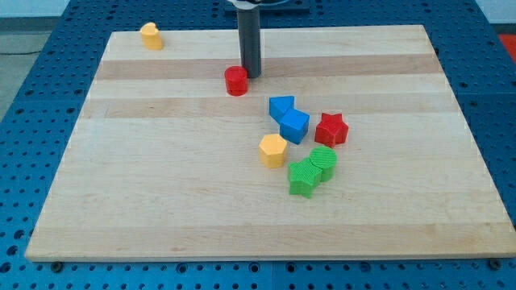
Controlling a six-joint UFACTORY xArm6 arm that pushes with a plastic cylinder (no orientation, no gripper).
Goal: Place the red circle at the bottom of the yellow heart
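Observation:
The red circle (236, 80) lies on the wooden board (161, 177) near the view's top centre. My tip (252, 76) stands right next to its right side, touching or nearly touching it. The yellow heart (151, 36) sits at the board's top left corner, far to the left of and above the red circle. The rod rises straight up out of the view's top.
A cluster lies right of centre: two blue blocks (281, 106) (294, 126), a red star (331, 129), a yellow hexagon-like block (273, 150), and two green blocks (323, 162) (304, 178). The board's edges border a blue perforated table.

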